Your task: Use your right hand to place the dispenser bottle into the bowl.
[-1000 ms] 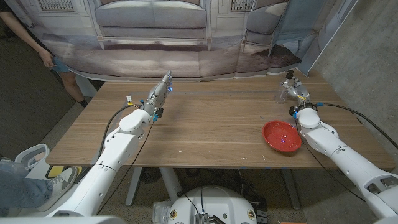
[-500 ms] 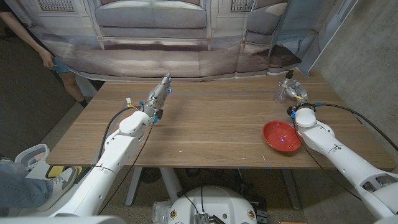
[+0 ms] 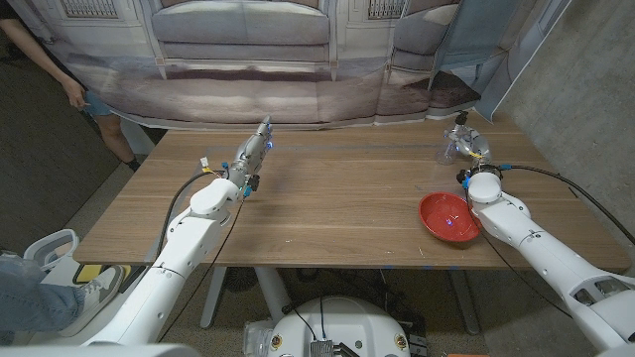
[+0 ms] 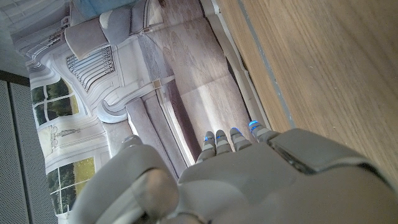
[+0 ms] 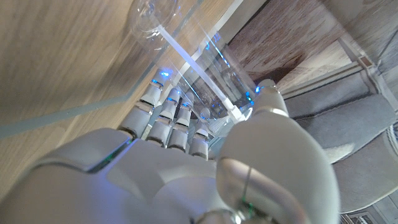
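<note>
The clear plastic dispenser bottle (image 3: 454,147) stands near the far right corner of the wooden table (image 3: 337,208), and the robot's right hand (image 3: 470,145) is right against it there. In the right wrist view that hand's fingers (image 5: 166,118) lie along one side of the transparent bottle (image 5: 205,68) with the thumb at the other side, so the hand grasps the bottle. The round red bowl (image 3: 449,217) sits close to the table's right part near its front edge, nearer than the bottle and apart from it. The left hand (image 3: 254,151) reaches toward the far edge left of the middle, its fingers (image 4: 231,138) straight, side by side and holding nothing.
</note>
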